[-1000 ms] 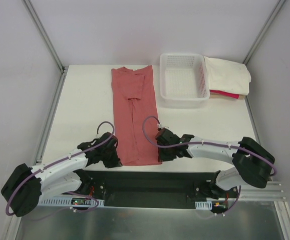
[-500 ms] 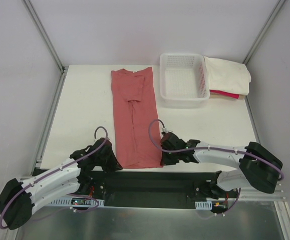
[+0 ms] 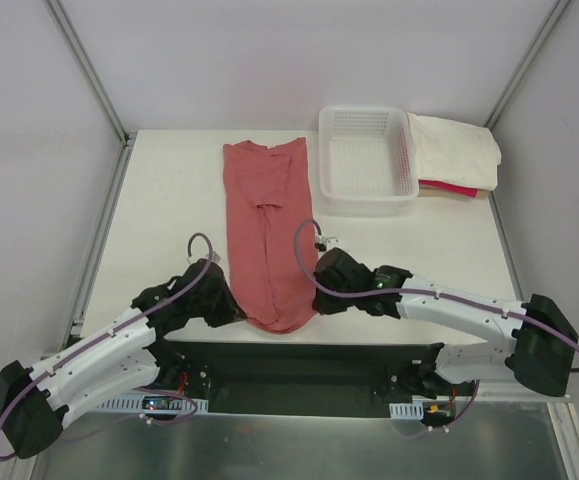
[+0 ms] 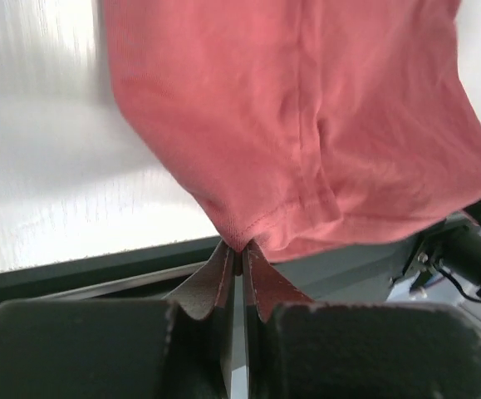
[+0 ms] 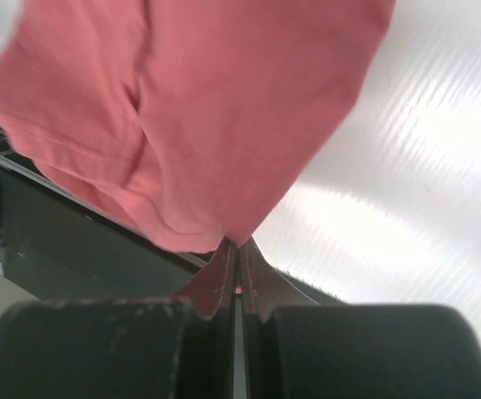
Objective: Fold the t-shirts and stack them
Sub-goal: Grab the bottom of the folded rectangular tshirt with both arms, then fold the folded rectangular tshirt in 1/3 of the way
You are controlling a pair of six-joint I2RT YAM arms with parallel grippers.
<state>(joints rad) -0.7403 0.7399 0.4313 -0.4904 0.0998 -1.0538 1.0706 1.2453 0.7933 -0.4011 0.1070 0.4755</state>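
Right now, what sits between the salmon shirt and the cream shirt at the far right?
The white lattice basket stands between the salmon shirt and the cream shirt; the top view shows it.

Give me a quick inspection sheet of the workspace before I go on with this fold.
Surface: white table, nothing spilled seen.
Job's things: salmon t-shirt lies lengthwise with its sides folded in and its near hem bunched. Cream t-shirt sits folded on top of pink-red t-shirt, right of the basket.
Clutter: white lattice basket, nothing seen inside.
Grippers: left gripper and right gripper are each shut on a near corner of the salmon t-shirt.
Cables: purple cables loop above both wrists, no snag seen.
Surroundings: white walls, metal frame posts.
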